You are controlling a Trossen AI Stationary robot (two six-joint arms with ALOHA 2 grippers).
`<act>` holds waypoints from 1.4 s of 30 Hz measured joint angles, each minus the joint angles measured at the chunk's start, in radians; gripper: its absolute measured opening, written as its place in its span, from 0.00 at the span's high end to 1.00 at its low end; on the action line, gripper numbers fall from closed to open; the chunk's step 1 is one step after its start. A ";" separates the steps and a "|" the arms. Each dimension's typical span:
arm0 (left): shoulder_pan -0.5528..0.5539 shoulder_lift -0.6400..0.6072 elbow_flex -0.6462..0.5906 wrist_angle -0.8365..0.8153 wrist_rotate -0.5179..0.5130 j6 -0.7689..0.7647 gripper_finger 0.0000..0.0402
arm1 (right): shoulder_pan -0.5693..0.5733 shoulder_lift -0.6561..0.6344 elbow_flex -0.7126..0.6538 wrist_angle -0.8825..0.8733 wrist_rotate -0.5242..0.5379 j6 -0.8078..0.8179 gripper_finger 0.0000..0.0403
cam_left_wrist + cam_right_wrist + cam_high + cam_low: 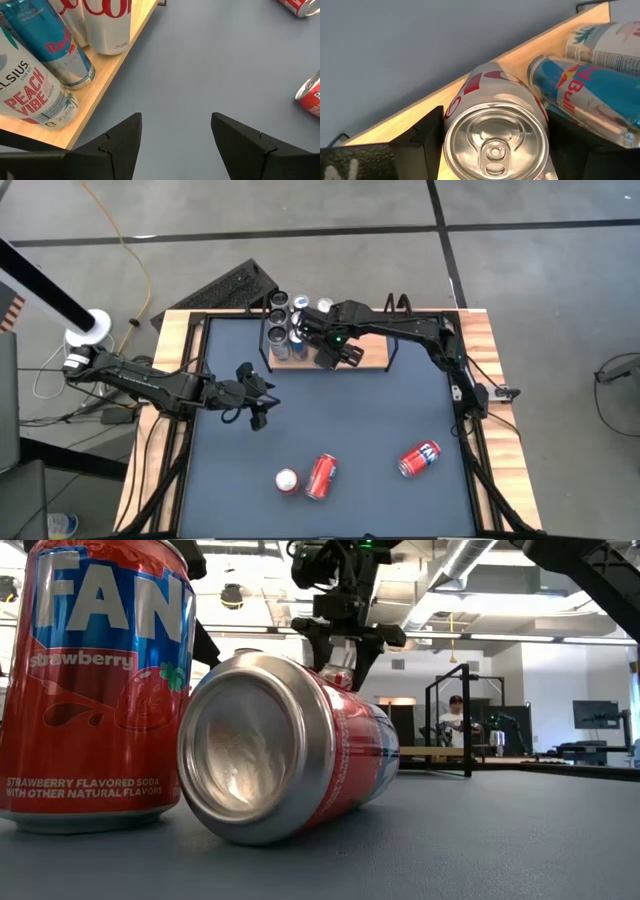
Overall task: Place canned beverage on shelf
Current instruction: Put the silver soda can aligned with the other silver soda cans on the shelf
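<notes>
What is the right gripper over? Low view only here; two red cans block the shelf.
Observer: The right gripper is above the shelf, fingers against both sides of an upright white can standing on the board.
Operator: Other cans up there?
Observer: Yes, a blue can and a pale can stand right beside it.
Operator: Left arm?
Observer: The left gripper hangs open over the bare mat, holding nothing.
</notes>
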 joint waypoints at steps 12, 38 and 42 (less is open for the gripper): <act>0.000 0.000 0.000 0.000 -0.024 0.000 0.43 | 0.001 -0.002 -0.017 0.066 0.049 0.121 0.23; 0.000 0.000 0.000 0.009 -0.026 -0.012 0.43 | 0.036 -0.016 -0.019 0.086 0.114 0.204 0.18; 0.000 0.000 0.000 0.009 -0.025 -0.020 0.43 | 0.030 -0.016 -0.019 0.086 0.114 0.204 0.18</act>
